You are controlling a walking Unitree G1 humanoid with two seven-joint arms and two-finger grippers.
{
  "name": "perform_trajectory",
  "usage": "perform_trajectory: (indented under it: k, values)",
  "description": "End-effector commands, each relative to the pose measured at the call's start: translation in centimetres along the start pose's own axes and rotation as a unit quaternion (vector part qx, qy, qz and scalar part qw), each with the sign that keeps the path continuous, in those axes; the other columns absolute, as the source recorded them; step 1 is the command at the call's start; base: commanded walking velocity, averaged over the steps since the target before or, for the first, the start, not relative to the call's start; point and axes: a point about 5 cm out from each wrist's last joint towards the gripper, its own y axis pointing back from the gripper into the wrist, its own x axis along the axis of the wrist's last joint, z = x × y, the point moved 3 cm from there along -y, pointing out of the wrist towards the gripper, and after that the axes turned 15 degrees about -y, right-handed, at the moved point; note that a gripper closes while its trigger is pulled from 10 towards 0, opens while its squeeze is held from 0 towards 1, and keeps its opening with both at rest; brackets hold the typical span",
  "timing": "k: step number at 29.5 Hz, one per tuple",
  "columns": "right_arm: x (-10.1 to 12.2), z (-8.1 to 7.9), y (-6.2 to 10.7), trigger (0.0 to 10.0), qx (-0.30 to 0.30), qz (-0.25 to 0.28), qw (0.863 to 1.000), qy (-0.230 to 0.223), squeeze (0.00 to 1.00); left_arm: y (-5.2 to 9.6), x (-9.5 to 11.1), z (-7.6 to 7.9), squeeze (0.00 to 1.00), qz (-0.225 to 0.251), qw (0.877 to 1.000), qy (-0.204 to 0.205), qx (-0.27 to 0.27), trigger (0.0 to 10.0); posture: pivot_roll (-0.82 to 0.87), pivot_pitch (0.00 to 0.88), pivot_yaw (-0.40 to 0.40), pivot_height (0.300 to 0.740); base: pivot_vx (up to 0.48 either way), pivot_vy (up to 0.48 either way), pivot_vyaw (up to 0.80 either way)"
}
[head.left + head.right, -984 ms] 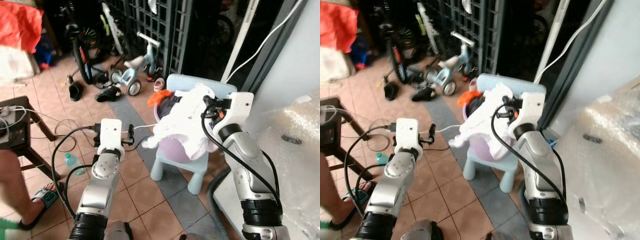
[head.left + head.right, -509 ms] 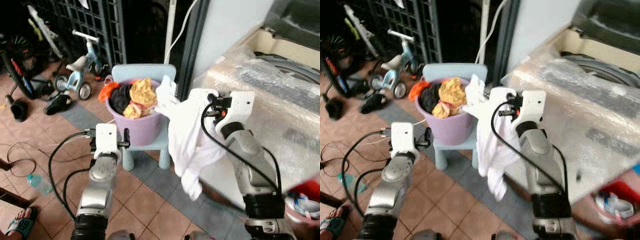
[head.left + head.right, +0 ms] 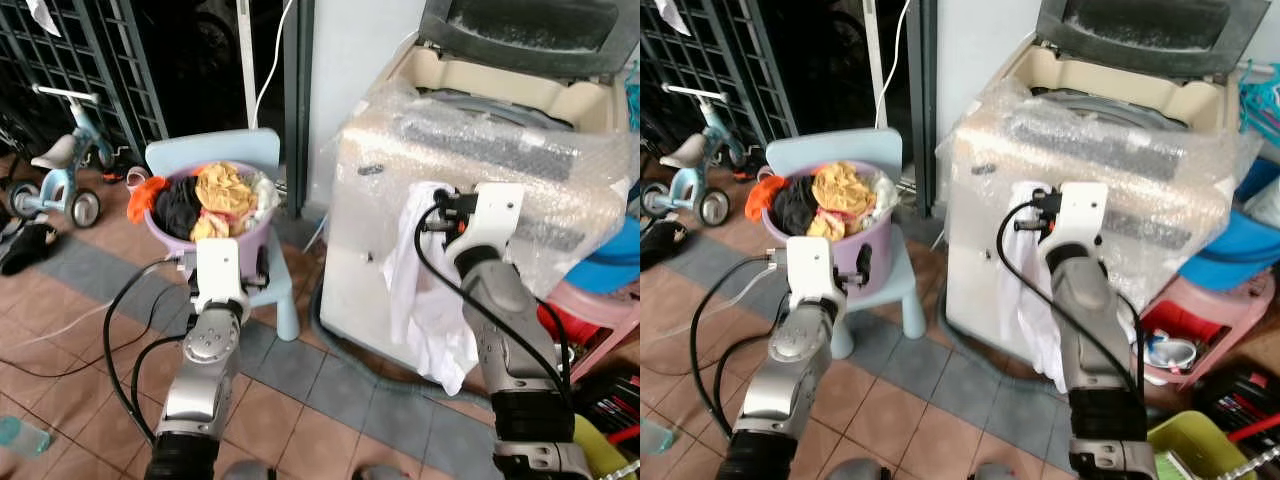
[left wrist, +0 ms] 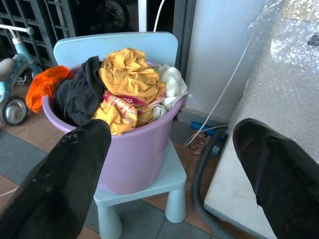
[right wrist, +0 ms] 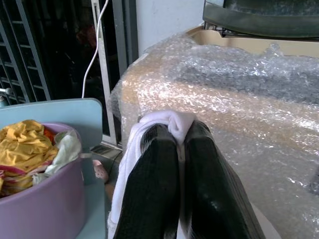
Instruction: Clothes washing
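My right gripper (image 5: 180,144) is shut on a white garment (image 3: 425,305), which hangs down in front of the washing machine (image 3: 480,170). The machine is wrapped in bubble wrap and its lid (image 3: 530,30) stands open. A purple bucket (image 4: 134,149) full of clothes, yellow (image 4: 127,79), black and orange, sits on a light blue child's chair (image 3: 255,160) to the left of the machine. My left gripper (image 4: 169,164) is open and empty, held in front of the bucket at about its height.
A grey hose (image 3: 370,345) and a white cable (image 3: 262,70) run beside the machine. A tricycle (image 3: 55,175) stands at the left by a dark grille. A pink stool (image 3: 600,310) and a red basket (image 3: 1170,335) sit to the right of the machine.
The camera has swung right, from the bucket to the washing machine. The white garment, lifted out of the bucket, now hangs from my right gripper in front of the machine.
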Motion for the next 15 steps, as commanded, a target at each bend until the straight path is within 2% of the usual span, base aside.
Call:
perform_trajectory:
  k: [1,3,9,15]
  values:
    - [0.83,-0.52,0.13,10.0,0.011,0.019,1.0,0.009,0.0,-0.03,0.31,-0.11,0.0,0.006,1.0,0.002,0.001,10.0,-0.05,0.0,-0.002,0.74,0.0,0.48,0.0]
    - [0.65,-0.43,0.15,10.0,0.008,0.016,1.0,0.01,0.0,0.0,0.32,-0.24,0.0,0.008,1.0,-0.001,0.001,10.0,-0.05,0.0,-0.001,0.74,0.0,0.48,0.0]
    - [0.7,-0.41,0.06,10.0,0.003,0.022,1.0,0.007,0.0,-0.15,0.44,-0.86,0.0,0.016,1.0,-0.005,0.008,10.0,-0.05,0.0,0.005,0.74,0.0,0.461,-0.67]
    - [1.24,-0.65,-0.13,10.0,0.009,0.035,0.999,0.021,0.0,-0.08,0.92,-0.84,0.0,0.032,0.999,-0.001,0.0,10.0,-0.05,0.0,0.007,0.74,0.0,0.0,0.0]
